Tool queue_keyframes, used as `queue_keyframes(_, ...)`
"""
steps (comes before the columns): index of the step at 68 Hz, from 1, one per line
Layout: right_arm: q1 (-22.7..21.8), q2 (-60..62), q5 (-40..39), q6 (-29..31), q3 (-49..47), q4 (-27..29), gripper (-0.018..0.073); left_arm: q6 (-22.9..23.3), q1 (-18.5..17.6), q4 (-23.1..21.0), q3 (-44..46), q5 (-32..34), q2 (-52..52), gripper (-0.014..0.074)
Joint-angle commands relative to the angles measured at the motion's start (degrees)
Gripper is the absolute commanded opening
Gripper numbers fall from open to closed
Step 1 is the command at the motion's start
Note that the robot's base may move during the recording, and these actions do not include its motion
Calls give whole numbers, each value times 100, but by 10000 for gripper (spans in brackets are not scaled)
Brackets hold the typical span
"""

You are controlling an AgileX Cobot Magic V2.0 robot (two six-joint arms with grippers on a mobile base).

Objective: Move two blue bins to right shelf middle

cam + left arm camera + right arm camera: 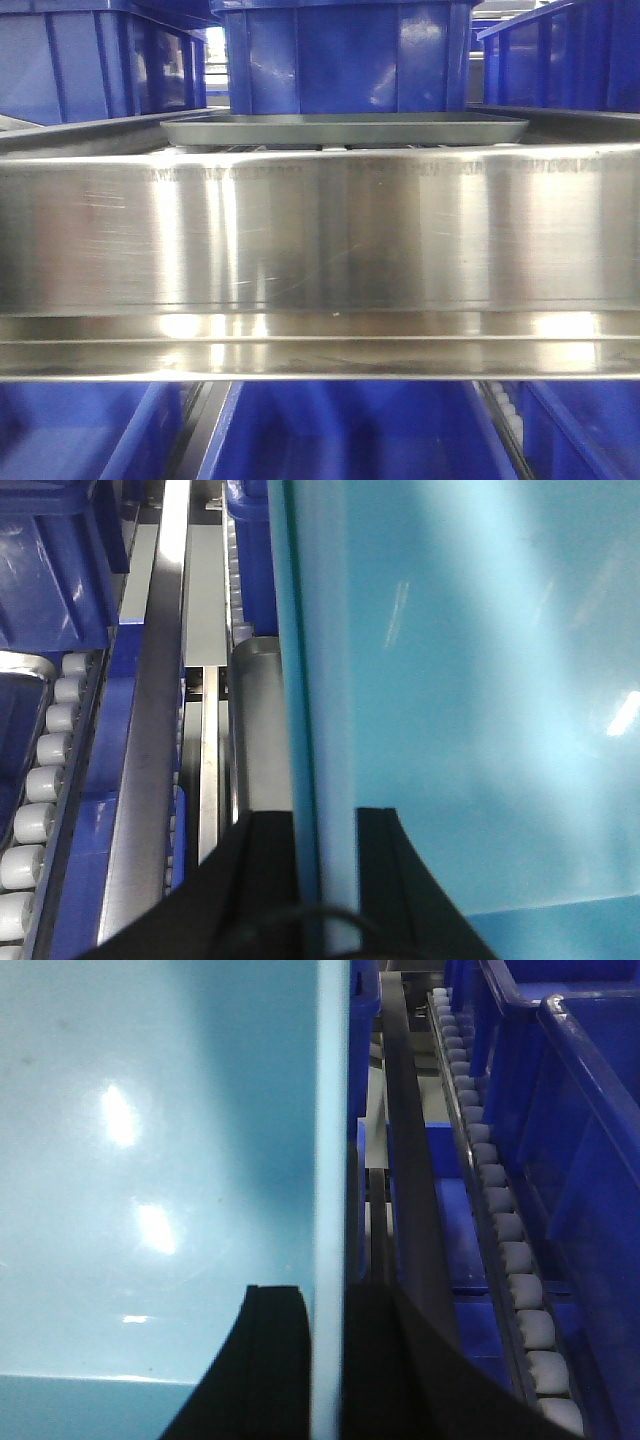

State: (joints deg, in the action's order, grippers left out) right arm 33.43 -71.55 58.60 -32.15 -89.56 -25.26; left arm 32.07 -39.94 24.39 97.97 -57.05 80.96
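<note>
The left end effector is clamped over one side wall of a large pale cyan plastic rectangular tub, with a black finger on each face. The right end effector pinches another wall the same way, probably the opposite one, and a hold on both sides should keep the wide tub level. The tub sits between the arms, flanked by white roller tracks and dark blue plastic crates. Whether a second tub nests inside, I cannot tell.

Steel shelf carries a grey tray and dark-blue crates.
</note>
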Motion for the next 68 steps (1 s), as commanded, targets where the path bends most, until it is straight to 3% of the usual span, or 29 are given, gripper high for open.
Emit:
queue_keyframes(1,-15,93,-334,77,-120,-442,-167,-39,13,466,92,288,-120,-111)
queue_keyframes(68,-15,93,-366,77,-120,-442,-167,-39,13,466,92,260,-120,-111)
